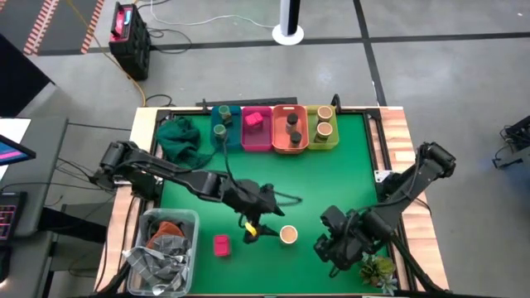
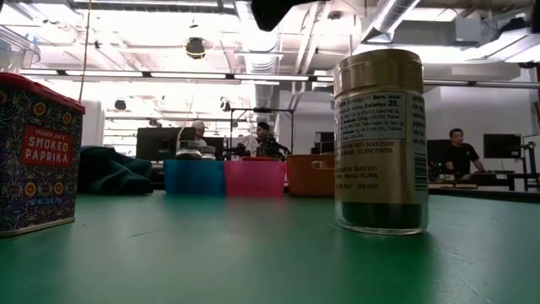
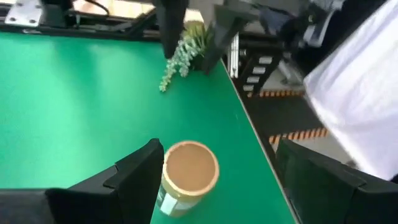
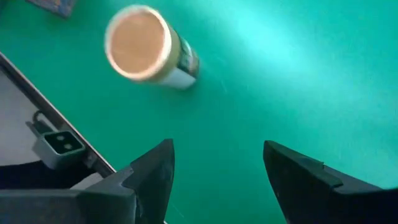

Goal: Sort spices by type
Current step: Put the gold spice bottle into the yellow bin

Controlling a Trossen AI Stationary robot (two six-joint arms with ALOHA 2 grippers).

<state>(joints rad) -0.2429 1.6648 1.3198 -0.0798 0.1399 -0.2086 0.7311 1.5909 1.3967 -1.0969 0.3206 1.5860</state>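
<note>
1. The left gripper (image 1: 267,225) hangs over the near middle of the green table (image 1: 331,174), its fingers (image 3: 140,171) spread wide and holding nothing.
2. The tan-lidded jar (image 1: 288,235) stands upright on the table just right of that gripper; in the left wrist view the jar (image 3: 188,176) sits beside one finger, inside the gap but not gripped.
3. The right gripper (image 1: 331,244) moves well above the table to the right of the jar, its jaws also wide apart and empty; its wrist view shows the jar (image 4: 149,46) well ahead of its fingers.
4. A pink box (image 1: 221,245) lies on the table to the left of the left gripper, near the front edge.
5. Along the far edge stand four bins, the blue bin (image 1: 224,126), pink bin (image 1: 256,139), orange bin (image 1: 290,142) and yellow bin (image 1: 325,139), each holding sorted spice containers.
</note>
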